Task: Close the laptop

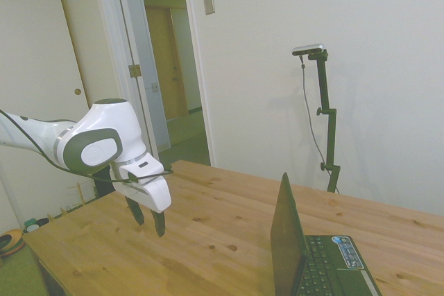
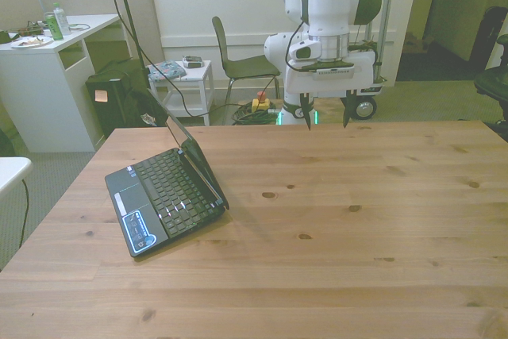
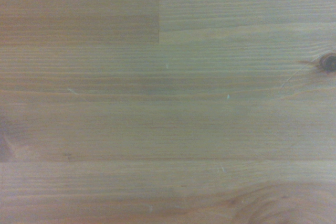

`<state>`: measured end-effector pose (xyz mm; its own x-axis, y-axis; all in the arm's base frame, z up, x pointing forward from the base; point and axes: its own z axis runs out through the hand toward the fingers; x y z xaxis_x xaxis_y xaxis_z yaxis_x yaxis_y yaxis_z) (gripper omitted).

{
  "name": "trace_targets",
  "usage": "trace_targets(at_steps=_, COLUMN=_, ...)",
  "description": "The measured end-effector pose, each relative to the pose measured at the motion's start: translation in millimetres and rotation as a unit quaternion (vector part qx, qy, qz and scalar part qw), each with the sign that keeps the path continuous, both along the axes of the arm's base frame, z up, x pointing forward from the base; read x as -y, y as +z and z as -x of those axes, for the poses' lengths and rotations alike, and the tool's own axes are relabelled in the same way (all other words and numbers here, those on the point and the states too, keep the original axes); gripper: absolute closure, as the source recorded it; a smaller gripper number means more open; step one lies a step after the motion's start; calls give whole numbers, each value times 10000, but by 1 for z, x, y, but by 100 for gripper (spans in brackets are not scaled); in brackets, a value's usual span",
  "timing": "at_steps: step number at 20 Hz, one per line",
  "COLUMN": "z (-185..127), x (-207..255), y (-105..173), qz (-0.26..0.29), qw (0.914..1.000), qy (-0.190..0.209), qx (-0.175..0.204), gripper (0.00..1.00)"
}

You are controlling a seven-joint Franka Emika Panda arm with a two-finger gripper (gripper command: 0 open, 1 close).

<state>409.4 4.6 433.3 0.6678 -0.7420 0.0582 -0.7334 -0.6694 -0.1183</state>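
Wooden table point(image 2: 333, 228) fills the scene, bare planks alone showing in the wrist view. On it, toward the front view's left, sits the open laptop point(image 2: 163, 196), lid upright and its back turned to the arm, hinge line running diagonally. Well apart, toward the front view's right, the gripper point(image 2: 326, 122) hangs above the far edge, fingers spread, holding nothing.
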Motion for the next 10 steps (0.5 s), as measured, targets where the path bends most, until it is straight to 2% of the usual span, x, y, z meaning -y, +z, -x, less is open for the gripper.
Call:
trace_targets(at_steps=2, z=0, x=2, y=0, qz=57, qw=10000, qy=31, qx=7, gripper=0)
trace_targets(at_steps=4, z=-3, x=11, y=5, qz=39, qw=9997, qy=-114, qx=210, gripper=0)
trace_targets(at_steps=7, z=-2, x=47, y=16, qz=-81, qw=9976, qy=-553, qx=404, gripper=0)
trace_targets(at_steps=10, z=0, x=91, y=34, qz=-211, qw=9920, qy=-1097, qx=595, gripper=0)
